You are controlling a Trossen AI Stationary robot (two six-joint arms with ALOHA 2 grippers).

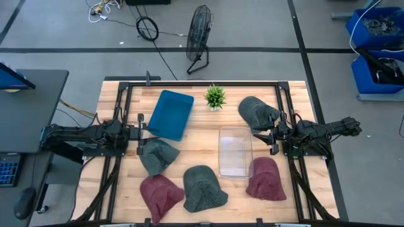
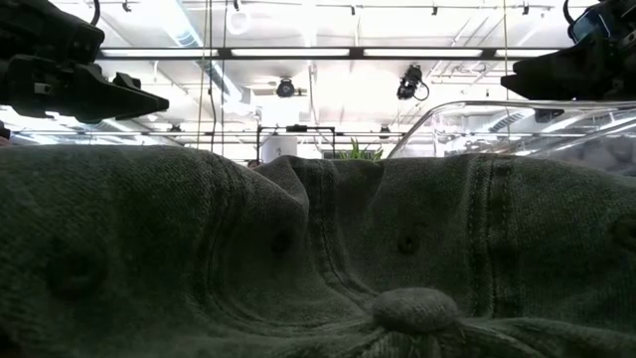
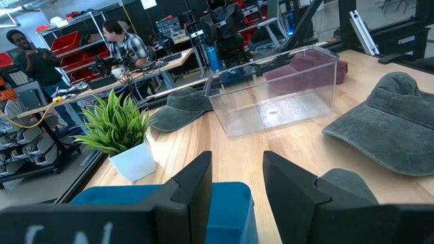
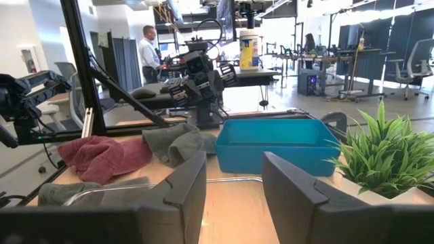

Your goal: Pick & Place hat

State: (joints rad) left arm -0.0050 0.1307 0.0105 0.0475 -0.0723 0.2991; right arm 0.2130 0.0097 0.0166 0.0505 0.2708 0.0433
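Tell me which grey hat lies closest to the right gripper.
The grey hat at the table's far right, beside the plant. It lies right next to the right gripper; the other two grey hats sit left of the clear bin.

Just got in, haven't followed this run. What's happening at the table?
Nothing is held yet. Both arms sit at the table's sides with open tools: the left tool beside the blue bin and a grey hat, the right tool next to another grey hat. A clear bin stands mid-table; one more grey hat and two maroon hats lie along the near edge.
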